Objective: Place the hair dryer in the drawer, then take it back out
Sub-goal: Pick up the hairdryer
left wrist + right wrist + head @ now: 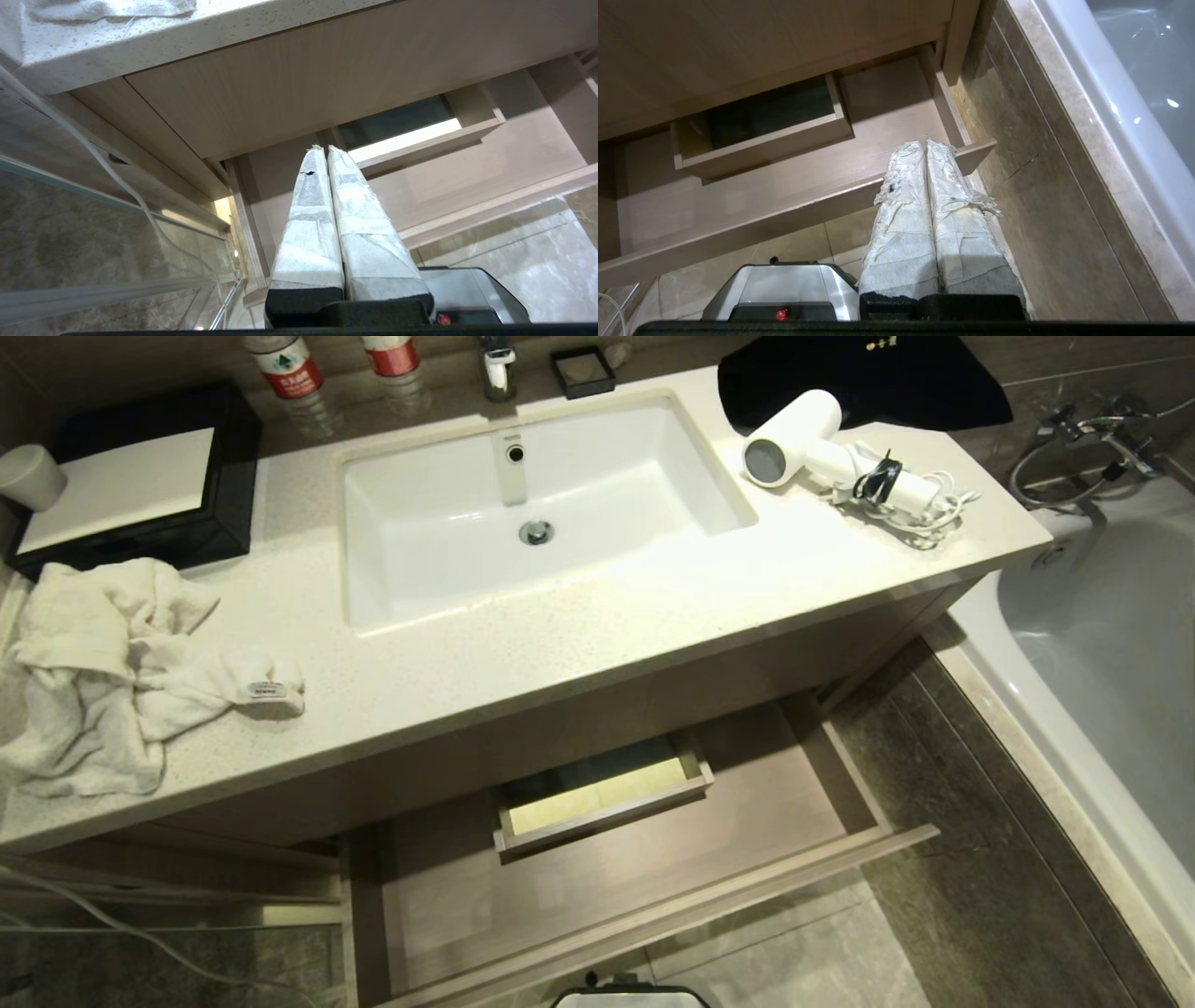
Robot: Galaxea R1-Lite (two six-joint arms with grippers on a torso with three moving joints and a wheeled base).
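Note:
The white hair dryer [810, 446] lies on the counter right of the sink, its dark round opening facing the front, its white cord bundled beside the handle. Below the counter the wood-grain drawer [653, 919] stands pulled open with nothing lying in it; a boxed cut-out [602, 793] sits at its back. The drawer also shows in the left wrist view [486, 205] and the right wrist view [752, 224]. Neither arm shows in the head view. My left gripper [325, 148] is shut and empty, low in front of the drawer. My right gripper [924, 142] is shut and empty near the drawer's right front corner.
A white sink [532, 504] is set in the speckled counter [579, 644]. Crumpled white towels [121, 663] and a black tray [140, 485] lie on the left, a black cloth [859, 378] behind the dryer. A bathtub [1111, 635] stands at the right. My base [784, 291] is below the drawer.

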